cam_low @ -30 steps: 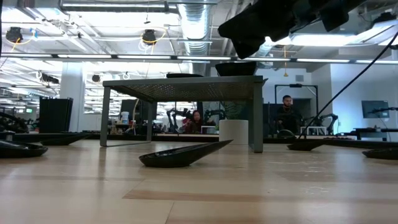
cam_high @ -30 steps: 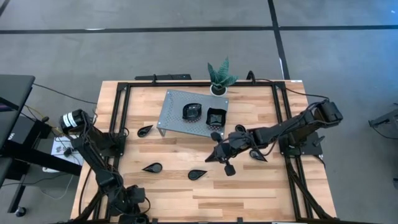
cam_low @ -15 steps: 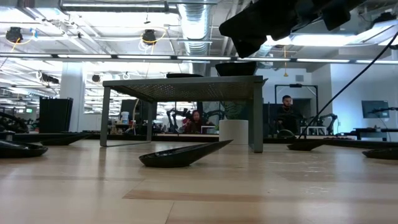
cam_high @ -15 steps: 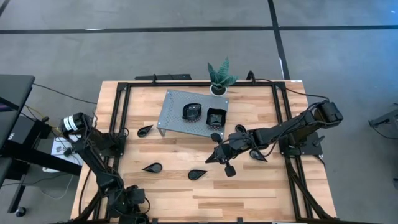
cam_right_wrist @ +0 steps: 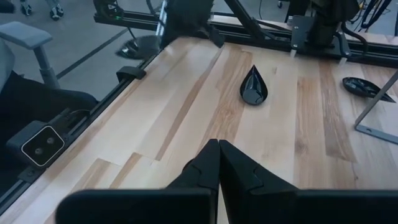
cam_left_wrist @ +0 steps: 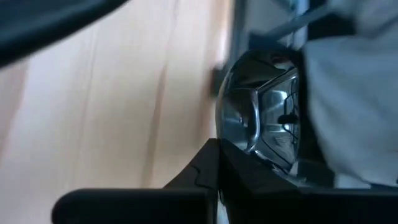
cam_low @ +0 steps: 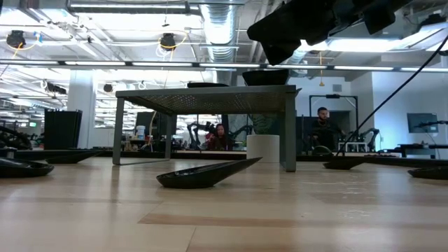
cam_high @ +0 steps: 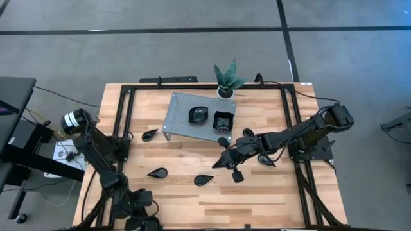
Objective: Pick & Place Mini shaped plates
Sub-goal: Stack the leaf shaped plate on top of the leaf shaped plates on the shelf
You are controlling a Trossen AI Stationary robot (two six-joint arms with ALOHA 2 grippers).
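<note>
The table (cam_high: 257,199) was light wood with darker streaky planks, framed in black rails. All the mini plates (cam_high: 205,179) were glossy black, the stand (cam_high: 180,115) was grey with tiny perforations, and the plant (cam_high: 228,76) was teal-green in a white pot.

A robotics lab in an open industrial hall: beyond the wooden counter (cam_low: 224,217), exposed silver ducting (cam_low: 222,31) and strip lights run overhead, other robot arms (cam_low: 199,129) stand behind it, and people sit at monitors (cam_low: 422,122) past its far edge.
</note>
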